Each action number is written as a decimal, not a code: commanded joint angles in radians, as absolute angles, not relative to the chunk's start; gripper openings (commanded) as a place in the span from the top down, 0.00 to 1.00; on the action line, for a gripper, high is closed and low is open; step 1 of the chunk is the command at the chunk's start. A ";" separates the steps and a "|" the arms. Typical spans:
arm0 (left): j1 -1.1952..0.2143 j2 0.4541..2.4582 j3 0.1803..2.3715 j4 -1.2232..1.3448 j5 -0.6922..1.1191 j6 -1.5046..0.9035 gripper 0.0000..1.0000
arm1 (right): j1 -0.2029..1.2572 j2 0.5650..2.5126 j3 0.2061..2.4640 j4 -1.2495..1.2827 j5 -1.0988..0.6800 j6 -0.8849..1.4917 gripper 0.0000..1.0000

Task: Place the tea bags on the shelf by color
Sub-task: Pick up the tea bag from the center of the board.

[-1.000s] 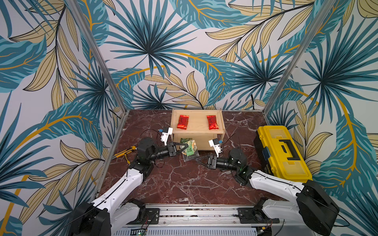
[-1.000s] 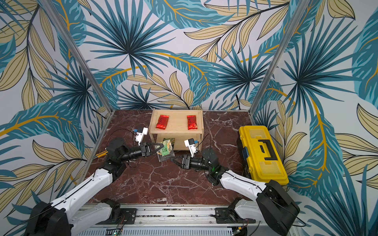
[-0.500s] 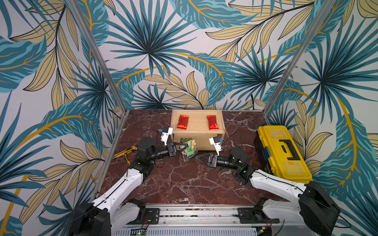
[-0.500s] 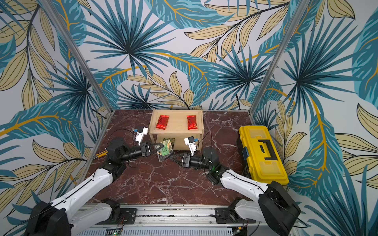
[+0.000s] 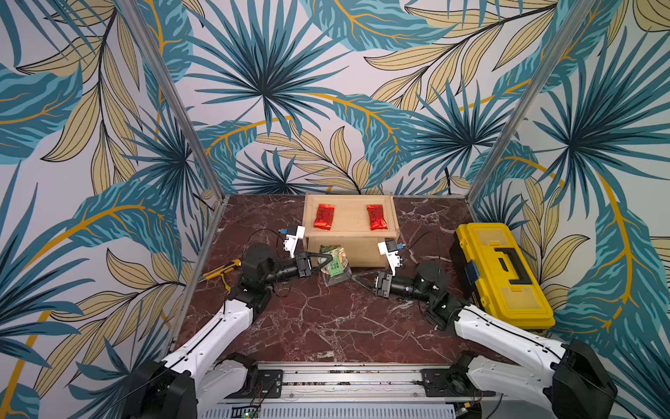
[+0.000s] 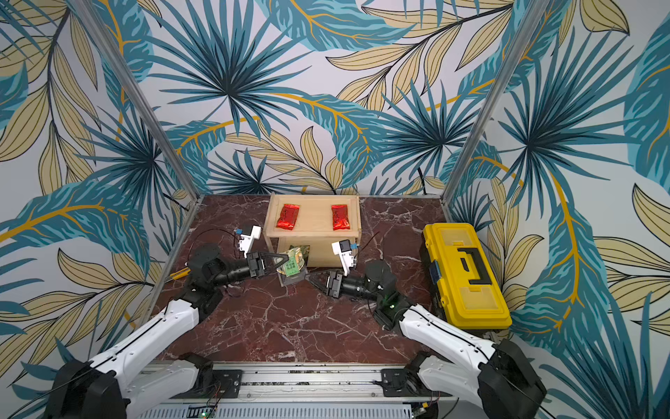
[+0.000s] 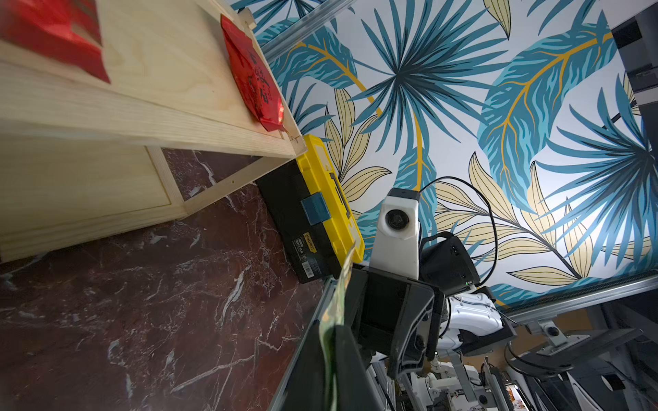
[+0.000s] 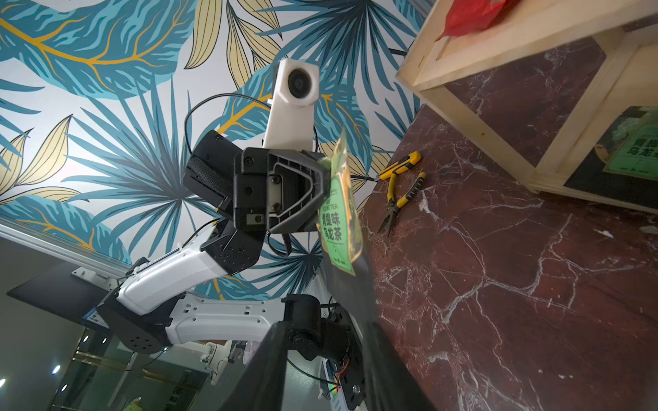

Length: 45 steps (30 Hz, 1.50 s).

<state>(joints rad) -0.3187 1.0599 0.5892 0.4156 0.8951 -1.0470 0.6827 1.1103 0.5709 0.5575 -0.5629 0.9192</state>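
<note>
Two red tea bags [image 5: 323, 216] [image 5: 376, 217] lie on the top board of the pale wooden shelf [image 5: 350, 203]. A green tea bag [image 8: 630, 153] rests on the lower tier in the right wrist view. Another green tea bag [image 5: 335, 265] [image 6: 292, 266] [image 8: 338, 227] hangs upright in front of the shelf, pinched at its top by my left gripper [image 5: 330, 258] [image 7: 334, 341], which is shut on it. My right gripper [image 5: 359, 280] [image 8: 324, 331] stands open just right of the bag's black lower edge, fingertips close beside it.
A yellow toolbox [image 5: 502, 275] stands along the right wall. Yellow-handled pliers [image 8: 398, 199] and a yellow utility knife [image 8: 400, 165] lie at the left edge of the marble table [image 5: 326, 326]. Patterned walls enclose three sides.
My right gripper has risen a little beside the hanging green tea bag and its jaws have widened slightly. The left gripper and its bag have stayed still.
</note>
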 commanded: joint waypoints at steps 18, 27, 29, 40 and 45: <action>-0.310 1.028 0.633 0.448 0.912 -1.053 1.00 | 0.672 1.187 0.627 0.560 -0.600 0.930 0.59; -0.311 1.029 0.618 0.452 0.909 -1.053 1.00 | 0.672 1.223 0.660 0.594 -0.620 0.949 0.84; -0.310 1.029 0.618 0.451 0.909 -1.053 1.00 | 0.671 1.221 0.656 0.590 -0.610 0.948 0.92; -0.311 1.025 0.656 0.334 0.909 -1.053 1.00 | 0.673 1.129 0.637 0.301 -0.413 0.800 1.00; -0.289 0.996 0.733 0.094 0.909 -1.053 1.00 | 0.673 1.076 0.588 0.196 -0.258 0.723 1.00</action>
